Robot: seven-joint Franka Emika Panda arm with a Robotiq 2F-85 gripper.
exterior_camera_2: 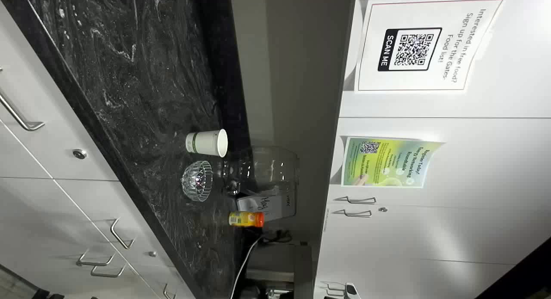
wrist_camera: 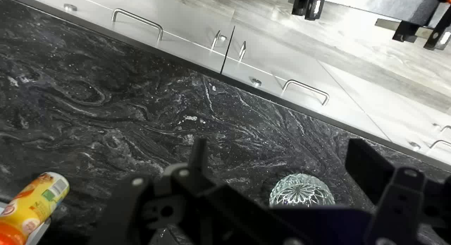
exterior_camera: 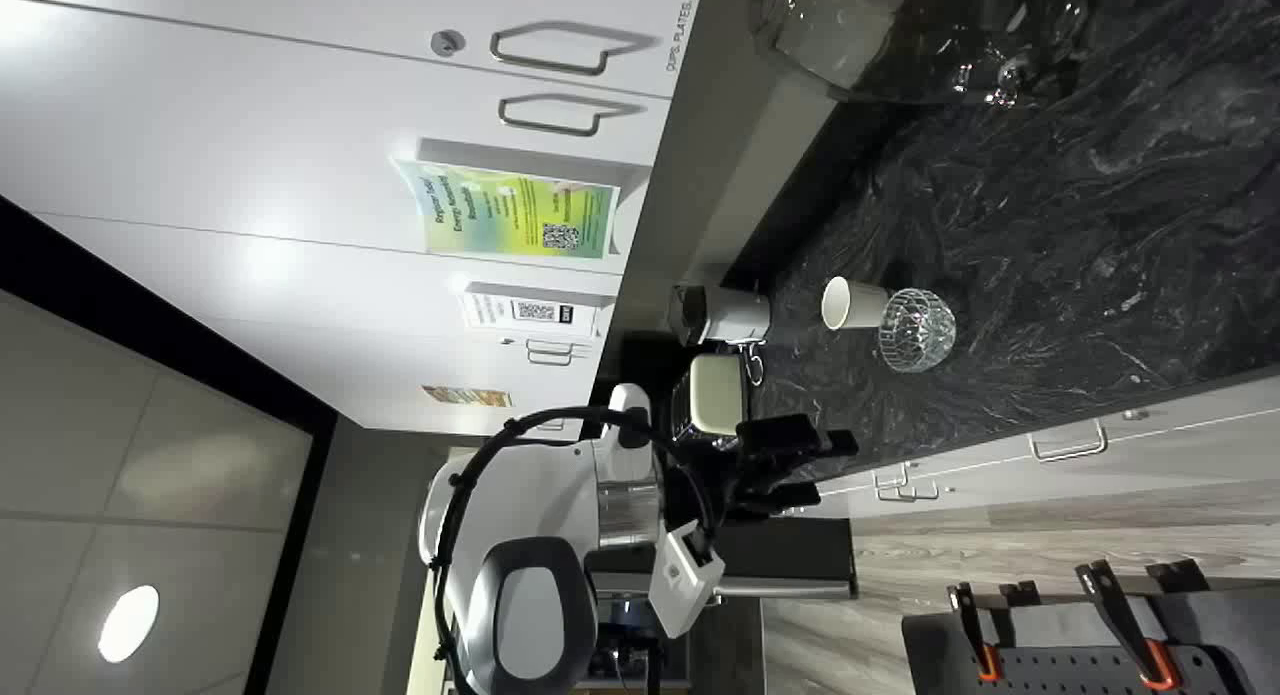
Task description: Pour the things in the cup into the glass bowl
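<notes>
The white cup (exterior_camera: pixel 865 305) stands upright on the dark counter, and it also shows in an exterior view (exterior_camera_2: pixel 206 143) with a green band near its base. What is inside it cannot be made out. The round glass bowl (exterior_camera: pixel 917 330) stands right beside it, opening upward, and shows too in an exterior view (exterior_camera_2: pixel 197 181). In the wrist view the bowl (wrist_camera: pixel 301 190) is partly hidden behind the gripper; the cup does not show there. My gripper (exterior_camera: pixel 828 468) is open with nothing between its fingers, apart from cup and bowl. Its fingers (wrist_camera: pixel 276 146) are spread wide in the wrist view.
A large glass container (exterior_camera_2: pixel 273 170) stands near the wall past the cup and bowl. A yellow bottle with an orange cap (exterior_camera_2: pixel 246 219) is near it, also in the wrist view (wrist_camera: pixel 35 202). A toaster-like appliance (exterior_camera: pixel 718 393) and a metal canister (exterior_camera: pixel 735 315) stand near the arm.
</notes>
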